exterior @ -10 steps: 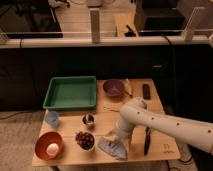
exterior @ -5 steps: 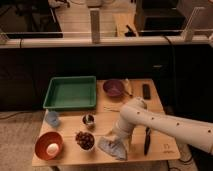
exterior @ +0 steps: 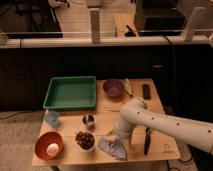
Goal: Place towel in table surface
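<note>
The room is dim, with a dark wall and a pale rail behind a small wooden table [exterior: 159, 106] that stands on a light floor. The white arm [exterior: 165, 122] comes in from the right side and bends down to the front edge of the table, where the gripper [exterior: 116, 138] sits low, right at the top of the towel [exterior: 113, 148]. The towel is a grey-blue crumpled cloth that lies on the table surface just below the gripper and touches it; if the gripper has hold of the cloth or only rests on it, I cannot tell. Just left of the gripper is a bowl of dark fruit [exterior: 85, 140], and further left an orange bowl [exterior: 49, 146] with a pale round thing inside. Up and left of the gripper stand a small metal cup [exterior: 88, 120] and a light blue cup [exterior: 52, 118]. Behind these, well apart from the gripper, is a green tray [exterior: 70, 93]. A purple bowl [exterior: 113, 88] is behind the gripper, and a black remote [exterior: 146, 91] is behind and to its right. A dark slim tool [exterior: 146, 140] lies near, at the right of the gripper.
</note>
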Controlling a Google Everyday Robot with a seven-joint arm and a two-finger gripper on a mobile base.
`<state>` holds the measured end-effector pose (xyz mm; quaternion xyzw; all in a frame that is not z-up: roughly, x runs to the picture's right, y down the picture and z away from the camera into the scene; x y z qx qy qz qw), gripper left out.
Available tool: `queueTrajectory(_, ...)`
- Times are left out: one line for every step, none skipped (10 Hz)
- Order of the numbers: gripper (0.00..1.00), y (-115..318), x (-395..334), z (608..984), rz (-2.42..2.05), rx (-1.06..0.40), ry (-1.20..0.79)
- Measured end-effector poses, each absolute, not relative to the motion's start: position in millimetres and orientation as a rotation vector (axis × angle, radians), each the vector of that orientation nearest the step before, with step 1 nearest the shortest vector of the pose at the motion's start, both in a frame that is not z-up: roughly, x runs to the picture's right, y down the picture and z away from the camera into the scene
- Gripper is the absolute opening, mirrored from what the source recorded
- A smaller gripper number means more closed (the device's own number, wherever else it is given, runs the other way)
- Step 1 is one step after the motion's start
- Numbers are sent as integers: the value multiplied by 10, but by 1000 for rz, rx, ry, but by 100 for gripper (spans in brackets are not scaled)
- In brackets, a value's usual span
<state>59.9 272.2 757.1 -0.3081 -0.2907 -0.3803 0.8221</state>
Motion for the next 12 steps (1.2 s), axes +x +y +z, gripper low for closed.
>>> queueTrajectory(80, 2721, 599, 7571, -809, -656, -619)
queueTrajectory(80, 2721, 599, 7571, -809, -656, -618)
queueTrajectory(80, 2721, 599, 7572, -810, -655, -618)
queueTrajectory(80, 2721, 600, 7572, -809, -655, -618)
queueTrajectory(80, 2721, 600, 7572, -809, -655, -618)
queueTrajectory(80, 2721, 599, 7572, -809, -655, -618)
queueTrajectory(80, 2719, 600, 7571, -810, -655, -618)
queueTrajectory(80, 2720, 599, 7570, -809, -655, -618)
queueTrajectory(80, 2720, 599, 7570, -809, -655, -618)
queueTrajectory(80, 2720, 599, 7570, -809, -655, -618)
queueTrajectory(80, 2720, 599, 7571, -809, -655, -618)
queueTrajectory(80, 2720, 599, 7571, -809, -655, -618)
